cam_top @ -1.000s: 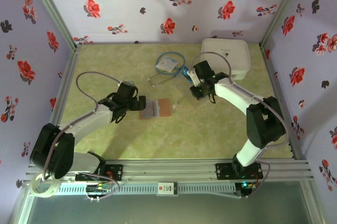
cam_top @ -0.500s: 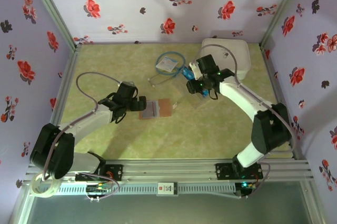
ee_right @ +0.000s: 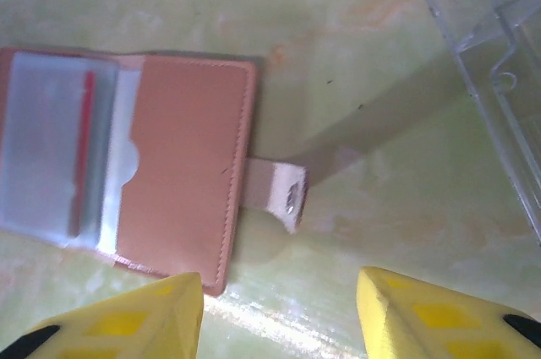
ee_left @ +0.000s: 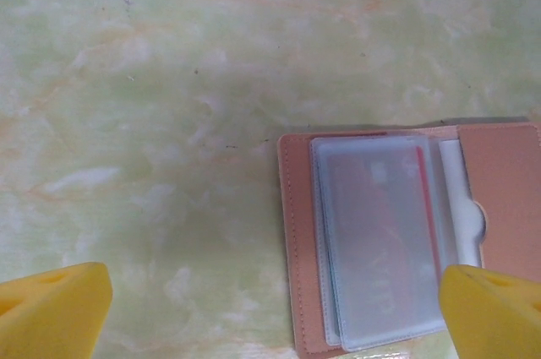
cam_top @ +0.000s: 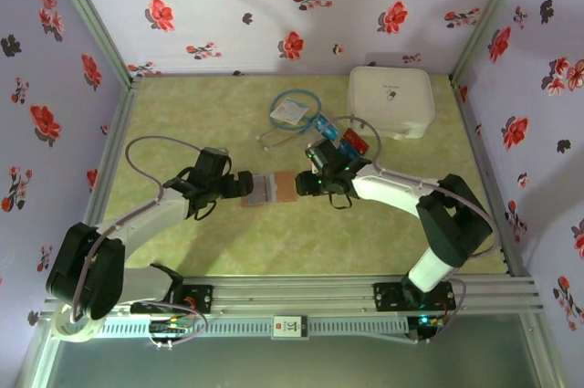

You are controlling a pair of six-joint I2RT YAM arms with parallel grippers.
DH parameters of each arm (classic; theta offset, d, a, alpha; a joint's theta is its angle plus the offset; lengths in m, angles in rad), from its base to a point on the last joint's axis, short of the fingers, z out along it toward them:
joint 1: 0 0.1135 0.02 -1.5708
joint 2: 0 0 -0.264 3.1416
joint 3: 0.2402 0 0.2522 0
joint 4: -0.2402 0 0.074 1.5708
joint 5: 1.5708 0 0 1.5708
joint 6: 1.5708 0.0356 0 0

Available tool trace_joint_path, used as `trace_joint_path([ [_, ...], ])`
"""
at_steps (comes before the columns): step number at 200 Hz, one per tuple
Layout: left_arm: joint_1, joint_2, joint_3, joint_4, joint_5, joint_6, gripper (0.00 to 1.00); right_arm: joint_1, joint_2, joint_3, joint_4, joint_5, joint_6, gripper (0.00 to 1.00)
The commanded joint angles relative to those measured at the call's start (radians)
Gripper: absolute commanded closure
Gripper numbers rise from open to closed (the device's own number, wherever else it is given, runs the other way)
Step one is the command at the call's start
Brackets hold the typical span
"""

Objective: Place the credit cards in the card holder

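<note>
Matt tan leather-look card holder (ee_right: 186, 156) with stitched edge, small shiny metal snap (ee_right: 292, 199), smooth frosted translucent plastic sleeves (ee_left: 372, 241), glossy marbled green table (ee_left: 152, 106), clear hard plastic box (ee_right: 499, 80).

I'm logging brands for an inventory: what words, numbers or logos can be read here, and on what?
Only "VIP" is legible.
White case: small grey mark on lid, too small.
Card holder: faint "VIP" on the red card behind its frosted sleeve, blurred.
Rail label: too small.
</note>
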Motion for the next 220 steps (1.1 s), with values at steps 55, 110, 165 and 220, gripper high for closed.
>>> trace_joint_path([
  [55,0.010,0.035,-0.023,0.088,0.088,-0.013,0.00,0.001,0.129,0.068,0.075,0.074,0.035,0.68],
  [110,0.013,0.132,-0.039,0.198,0.141,-0.005,0.00,0.001,0.103,0.022,0.120,0.002,0.046,1.00],
  [165,0.013,0.217,-0.056,0.299,0.192,-0.014,0.00,0.006,0.085,-0.059,0.179,-0.032,0.080,1.00],
  [220,0.012,0.288,-0.046,0.407,0.285,-0.037,0.00,0.010,0.107,-0.071,0.205,-0.046,0.089,1.00],
])
